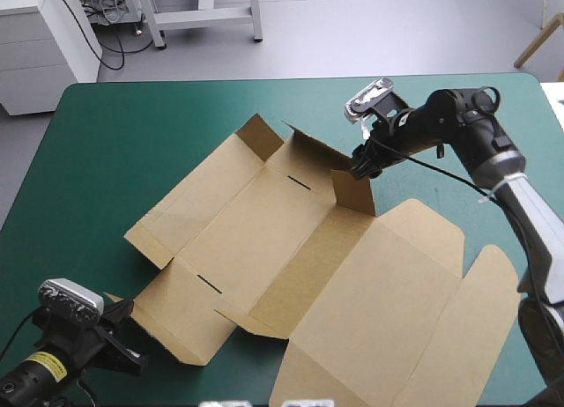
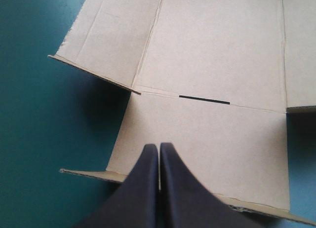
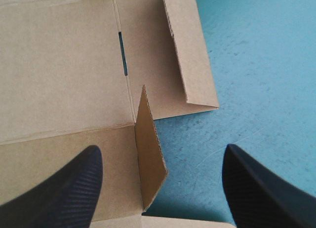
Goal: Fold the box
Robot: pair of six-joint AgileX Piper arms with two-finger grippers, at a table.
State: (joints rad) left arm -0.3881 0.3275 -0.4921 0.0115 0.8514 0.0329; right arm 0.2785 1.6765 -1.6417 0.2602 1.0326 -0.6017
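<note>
Teal-green cover (image 1: 115,160) spreads over the whole table (image 1: 62,116), which fills most of the high view. Across its centre and down to the lower right lies the brown box (image 1: 264,240), a cut sheet mostly flat, with its big lid panel (image 1: 397,292) at the lower right and short flaps tilted up at the upper middle. At the upper right the right hand (image 1: 359,167) sits at 1 raised flap (image 1: 352,192). Only its wrist view shows the black fingers (image 3: 64,188) wide apart, the flap upright between them. At the lower left the left hand (image 2: 158,146) has its fingers pressed together in a point over the box's end panel, which the high view barely shows. 2 thin slots (image 1: 300,184) mark the creases.
</note>
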